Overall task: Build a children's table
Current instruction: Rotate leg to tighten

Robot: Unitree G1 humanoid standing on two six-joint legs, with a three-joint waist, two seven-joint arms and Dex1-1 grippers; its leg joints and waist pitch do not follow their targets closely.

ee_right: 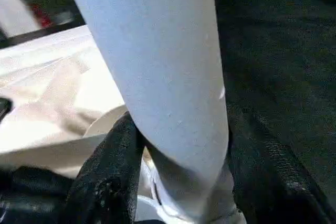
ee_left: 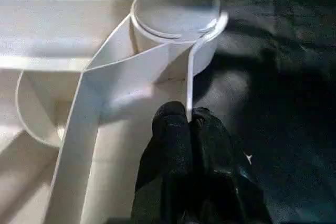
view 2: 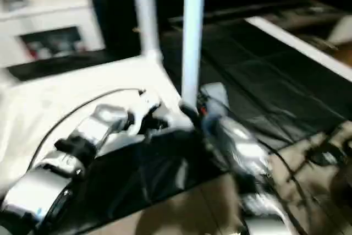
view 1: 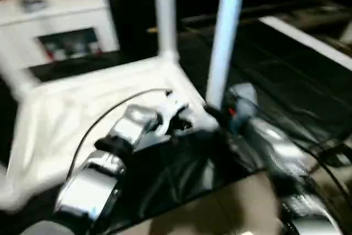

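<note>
Table top [view 1: 82,108] lies upside down on the dark floor mat [view 1: 286,81], ribs up, so the legs can drop into the corner sockets. Two legs [view 1: 165,15] already stand in the far corners. My right claw [ee_right: 173,182] is clamped round another leg [view 1: 225,31], holding it upright at the near right corner socket [ee_left: 176,24]. My left claw [ee_left: 189,129] is pinched together on the thin rim wall beside that socket, I judge to steady the top. Both forearms reach forward, low.
</note>
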